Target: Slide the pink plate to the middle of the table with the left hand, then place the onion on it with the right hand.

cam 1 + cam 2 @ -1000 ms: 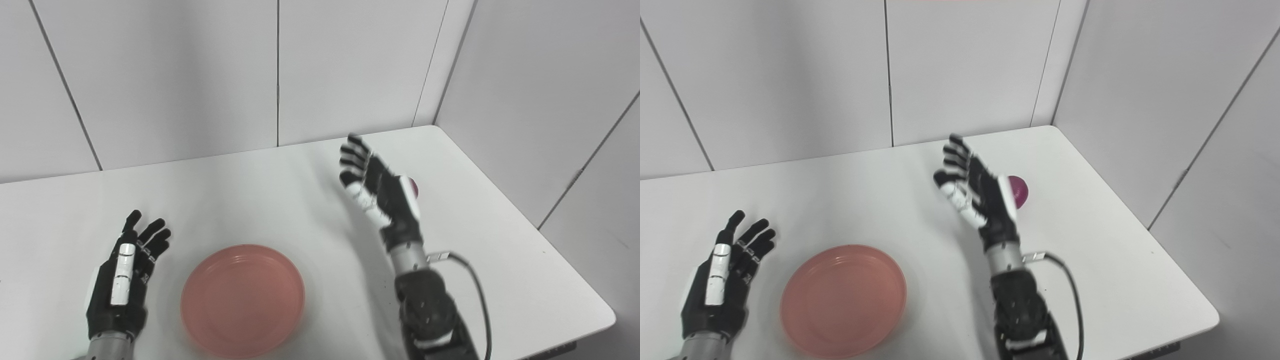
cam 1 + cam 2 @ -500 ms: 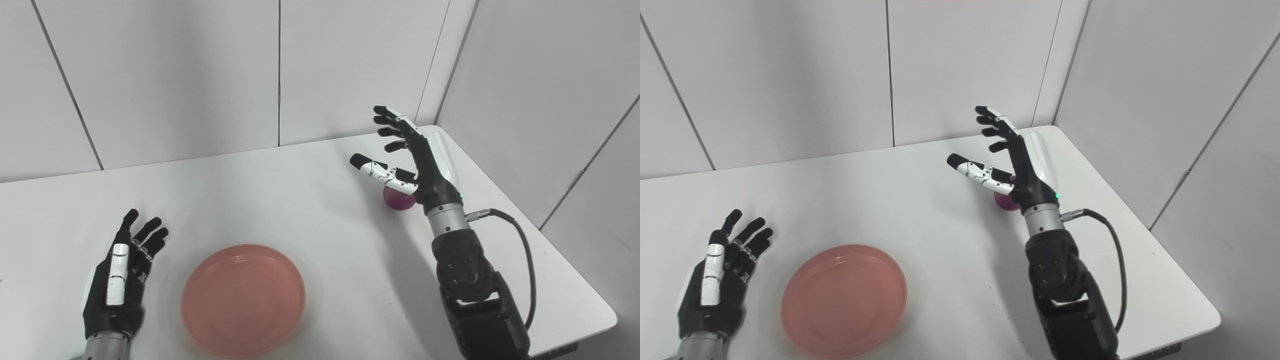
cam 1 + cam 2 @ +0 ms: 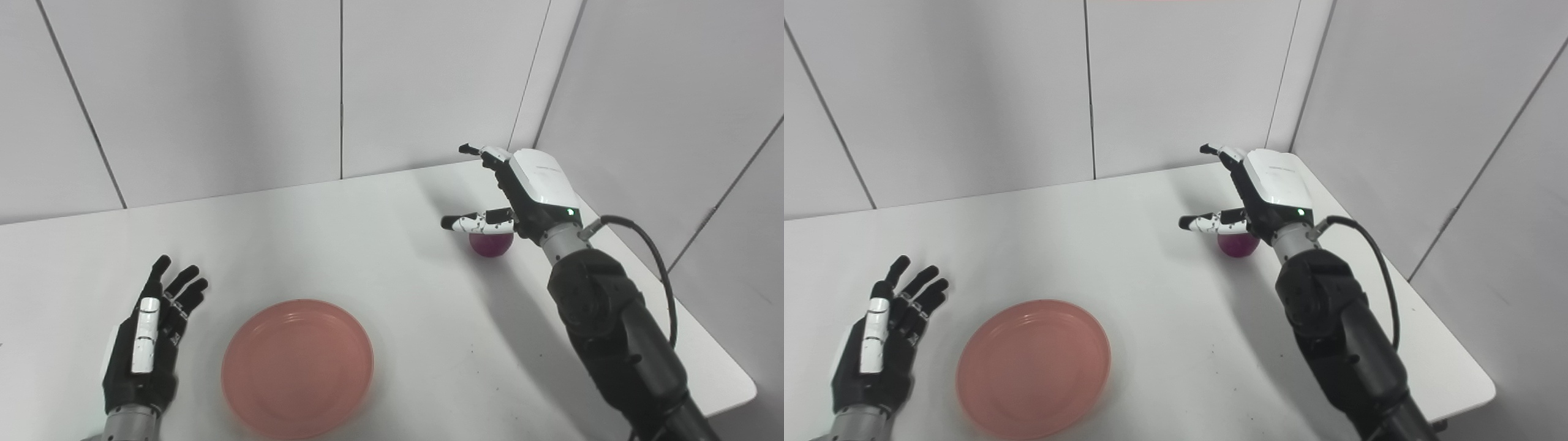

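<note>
— How do we see the hands?
— Our right hand (image 3: 531, 187) hovers palm-down over the onion (image 3: 491, 242), fingers spread, nothing held. Our left hand (image 3: 147, 343) is held on edge, thumb side up, left of the pink plate (image 3: 297, 366), fingers apart.
— And the things?
— The plate is round, smooth, shallow; the onion, a glossy purple ball, sits well right of it on the white table (image 3: 343, 245).

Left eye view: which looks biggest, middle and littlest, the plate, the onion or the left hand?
1. Plate, clearly biggest.
2. Left hand, narrower than the plate.
3. Onion, littlest, though it sits farther away and is partly hidden by the right hand.
</note>
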